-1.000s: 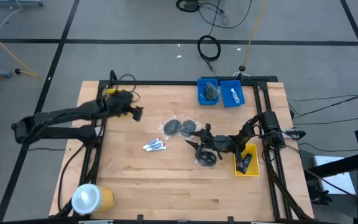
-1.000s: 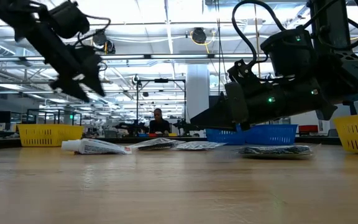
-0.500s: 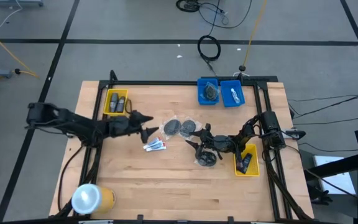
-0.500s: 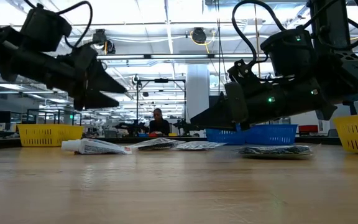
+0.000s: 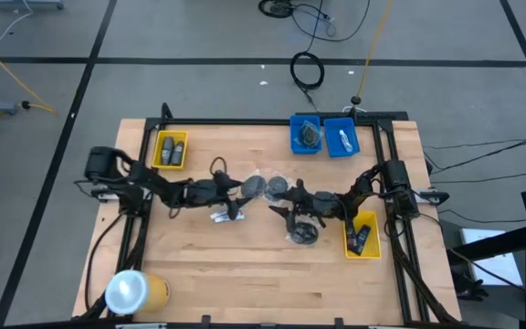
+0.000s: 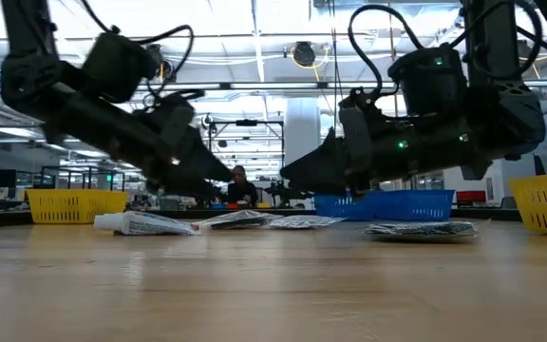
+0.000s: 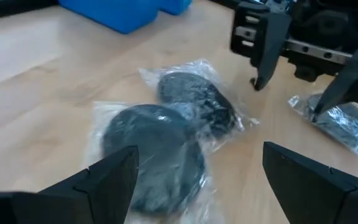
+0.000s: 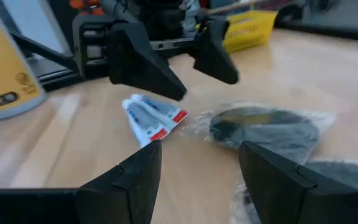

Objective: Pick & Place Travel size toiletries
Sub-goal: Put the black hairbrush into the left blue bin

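Toiletries are scattered mid-table right now, and both arms have crowded in around them, which makes sense since that's the only pile left to sort. The left gripper (image 5: 234,194) hangs low over the wood with its fingers spread wide and nothing between them, lined up on the two bagged grey discs (image 7: 166,134) that lie overlapping each other. Seems like it's picking one of those as its target, though the white tubes (image 5: 226,215) with the red-blue marks sit just beside it on the near side, so honestly it could go either way.

The right gripper (image 5: 286,203) is also released, jaws apart and empty, pointing across at the same cluster from the other side. A third bagged disc (image 5: 303,234) lies on the table right by that arm, apart from the other two, probably the easier grab for it.

Some stuff looks already sorted: dark little bottles in the small yellow bin (image 5: 170,150) at the far left, two more in the yellow bin (image 5: 362,236) by the right arm, and a disc plus a tube in the blue bins (image 5: 324,134) at the back. Big yellow tub (image 5: 136,291) sits off in the near left corner, out of the way.

Main worry is the two grippers being so close together over one small pile.
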### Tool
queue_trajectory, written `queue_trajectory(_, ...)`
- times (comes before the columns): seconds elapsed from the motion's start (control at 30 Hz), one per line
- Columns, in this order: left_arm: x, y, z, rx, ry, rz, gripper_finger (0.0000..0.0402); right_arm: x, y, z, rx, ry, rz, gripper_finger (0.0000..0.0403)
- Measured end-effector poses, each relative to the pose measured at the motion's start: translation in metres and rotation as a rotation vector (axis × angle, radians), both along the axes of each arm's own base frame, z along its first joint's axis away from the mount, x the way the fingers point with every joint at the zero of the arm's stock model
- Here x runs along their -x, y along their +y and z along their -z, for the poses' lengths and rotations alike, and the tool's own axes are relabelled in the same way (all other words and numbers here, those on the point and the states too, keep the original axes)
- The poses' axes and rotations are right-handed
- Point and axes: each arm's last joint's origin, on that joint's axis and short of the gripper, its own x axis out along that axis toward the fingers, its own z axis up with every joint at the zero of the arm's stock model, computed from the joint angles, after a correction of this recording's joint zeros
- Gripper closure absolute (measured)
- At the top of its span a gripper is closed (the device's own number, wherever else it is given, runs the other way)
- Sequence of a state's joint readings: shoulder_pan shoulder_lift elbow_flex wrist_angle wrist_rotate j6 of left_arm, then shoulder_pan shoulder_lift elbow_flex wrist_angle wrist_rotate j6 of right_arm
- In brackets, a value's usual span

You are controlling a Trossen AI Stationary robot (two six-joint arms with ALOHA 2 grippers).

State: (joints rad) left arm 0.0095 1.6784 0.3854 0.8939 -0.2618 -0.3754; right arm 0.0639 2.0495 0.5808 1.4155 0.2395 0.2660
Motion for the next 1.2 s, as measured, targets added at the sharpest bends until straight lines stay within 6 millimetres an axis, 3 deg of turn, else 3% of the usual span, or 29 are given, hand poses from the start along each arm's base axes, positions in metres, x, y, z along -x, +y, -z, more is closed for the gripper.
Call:
queue_trajectory(0.23,-0.034,-0.009,0.007,0.027,0.009,0.131,0.0066,0.003,-0.018,-0.018,-0.092,0.127,-0.035,0.0167)
queue_trajectory(0.5,-0.064,-0.024,0.020,-0.004,0.035,0.192,0.0066,0.026,-0.046,-0.044,-0.213,0.324,0.225,0.0121)
queue_trajectory(0.77,-0.077,-0.024,0.027,0.008,0.089,0.168,0.0066,0.034,-0.069,-0.030,-0.328,0.402,0.339,0.0132)
queue_trajectory(0.97,-0.067,-0.017,0.018,-0.020,0.216,0.053,0.0066,0.033,-0.081,-0.018,-0.429,0.401,0.281,0.0135)
queue_trajectory(1.2,-0.067,-0.011,0.022,-0.027,0.223,0.007,0.0066,0.026,-0.084,-0.010,-0.496,0.335,0.191,0.0135)
